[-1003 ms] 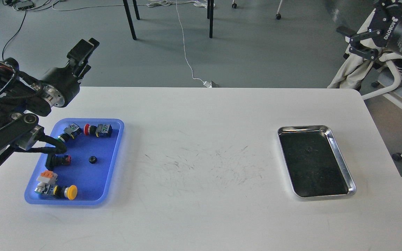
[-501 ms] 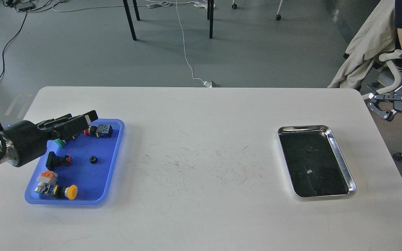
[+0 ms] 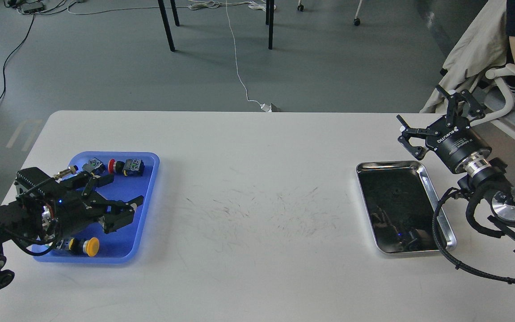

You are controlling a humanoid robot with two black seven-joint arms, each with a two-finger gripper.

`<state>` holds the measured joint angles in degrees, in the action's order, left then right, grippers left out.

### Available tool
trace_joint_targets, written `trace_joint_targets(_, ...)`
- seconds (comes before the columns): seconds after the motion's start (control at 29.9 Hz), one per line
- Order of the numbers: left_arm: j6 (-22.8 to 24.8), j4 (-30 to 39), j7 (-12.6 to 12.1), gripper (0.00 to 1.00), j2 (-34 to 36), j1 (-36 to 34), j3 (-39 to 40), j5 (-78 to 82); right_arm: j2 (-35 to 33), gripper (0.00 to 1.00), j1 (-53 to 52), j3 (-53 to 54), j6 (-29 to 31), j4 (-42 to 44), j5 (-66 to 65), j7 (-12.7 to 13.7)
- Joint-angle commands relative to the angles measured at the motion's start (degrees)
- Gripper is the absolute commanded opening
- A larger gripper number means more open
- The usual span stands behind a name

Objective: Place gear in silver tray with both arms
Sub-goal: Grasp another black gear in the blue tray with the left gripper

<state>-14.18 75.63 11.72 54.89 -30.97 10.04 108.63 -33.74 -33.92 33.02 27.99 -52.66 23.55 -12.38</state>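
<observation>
Comparing the head view with the frame half a second back: the left tool point(image 3: 121, 195) has swung lower and now sits over the blue tray point(image 3: 150, 179), its two fingers spread wide with nothing between them; before, it reached across the tray's far end with fingers together. It now covers the middle of the blue tray, so the small black gear seen there earlier is hidden; whether the tool touches it cannot be told. The yellow-capped button point(image 3: 90, 245) at the tray's near edge and the red-capped switch point(image 3: 111, 166) at its far edge lie where they lay before. The right tool point(image 3: 427, 120), marked ROBOTIQ, has come in from the right edge of the view to a spot above the bench point(image 3: 257, 179) just beyond the far right corner of the silver tray point(image 3: 438, 208); its fingers point(image 3: 407, 145) are splayed fully apart and hold nothing. The right arm's black cable now lies along and over the tray's right rim, the cable crossing the near right corner. The silver tray itself has not shifted: it rests flat on the right part of the bench, well apart from the blue tray, long side running away from the robot. Its rim is bright and polished with rounded corners; its floor is dark and mirror-like, now showing a dim reflection of the arm near the front. A tiny dark speck shows on the floor toward the far end; too small to identify.
</observation>
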Motion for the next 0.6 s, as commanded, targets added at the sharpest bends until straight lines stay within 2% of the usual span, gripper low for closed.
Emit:
trace_joint_targets(0.0, -0.7, -4.2, 1.0, 0.96, -1.6, 1.3, 0.0, 1.5, 0.2, 0.97, 0.2, -0.4, 0.0, 0.3, -0.2, 1.1)
trace_joint_targets(0.07, -0.7, -5.6, 1.3, 0.95, -2.1, 1.9, 0.0, 1.4, 0.2, 0.97, 0.4, -0.4, 0.0, 0.3, -0.3, 1.9)
trace_joint_targets(0.23, -1.4, -10.1, 2.9, 0.93, -5.0, 2.1, 0.1, 1.1, 0.0, 0.97, 0.8, -0.4, 0.0, 0.1, -0.3, 1.9)
trace_joint_targets(0.43, -1.6, -14.5, 4.3, 0.86, -7.3, 2.1, 0.0, 0.9, -0.3, 0.97, 1.1, -0.4, 0.0, -0.3, -0.3, 1.8)
trace_joint_targets(0.5, -1.6, -15.6, 4.7, 0.80, -7.7, 2.1, 0.0, 0.8, -0.4, 0.97, 1.1, -0.4, 0.0, -0.4, -0.3, 1.8)
trace_joint_targets(0.57, -1.6, -16.5, 5.1, 0.69, -8.3, 2.1, 0.0, 0.8, -0.4, 0.97, 1.1, -0.4, 0.0, -0.4, -0.3, 1.8)
